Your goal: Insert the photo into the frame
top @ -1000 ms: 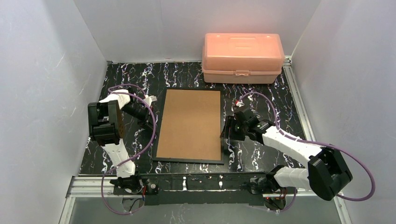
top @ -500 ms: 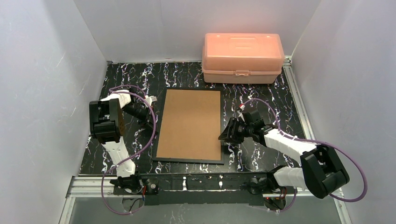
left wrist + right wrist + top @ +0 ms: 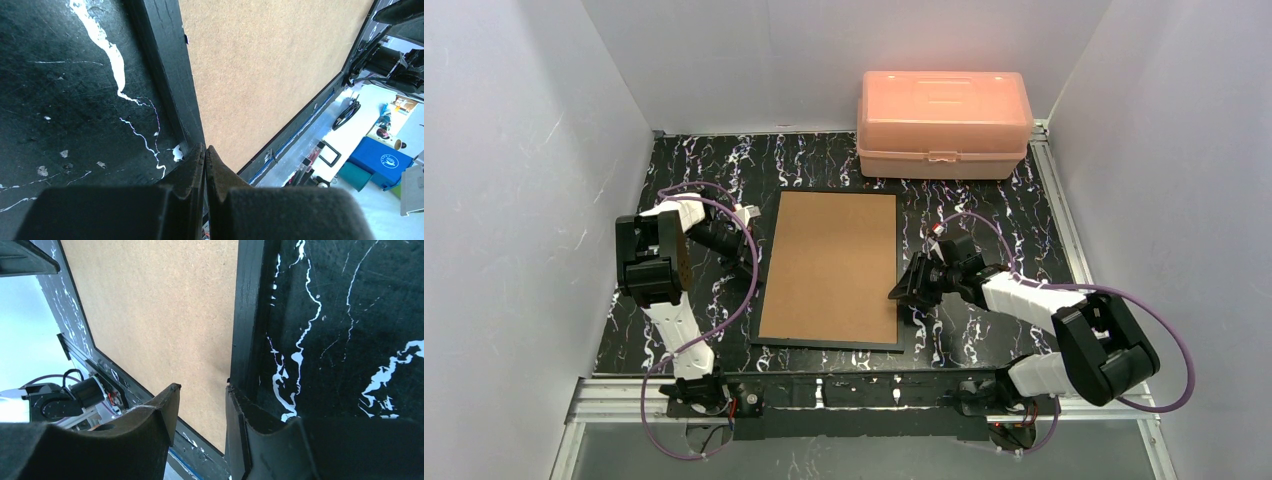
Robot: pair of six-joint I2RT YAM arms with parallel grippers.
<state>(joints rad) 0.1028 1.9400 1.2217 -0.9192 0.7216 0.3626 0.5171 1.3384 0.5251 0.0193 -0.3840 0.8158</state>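
Observation:
The frame (image 3: 828, 268) lies face down in the middle of the table, its brown fibreboard back up inside a thin black rim (image 3: 247, 315). The photo is not in view. My left gripper (image 3: 752, 262) is shut, empty, its tips (image 3: 205, 147) resting at the frame's left rim (image 3: 170, 75). My right gripper (image 3: 901, 292) is open at the frame's right edge: one fingertip (image 3: 172, 392) hangs over the brown board, the other (image 3: 232, 400) sits against the black rim. Nothing lies between its fingers (image 3: 202, 390).
A closed pink plastic box (image 3: 944, 123) stands at the back, just behind the frame's far right corner. White walls close in the black marbled table (image 3: 984, 330) on three sides. A metal rail (image 3: 854, 390) runs along the near edge.
My right gripper has slid left onto the frame's right edge and its jaws have narrowed. The left arm and the frame have not moved.

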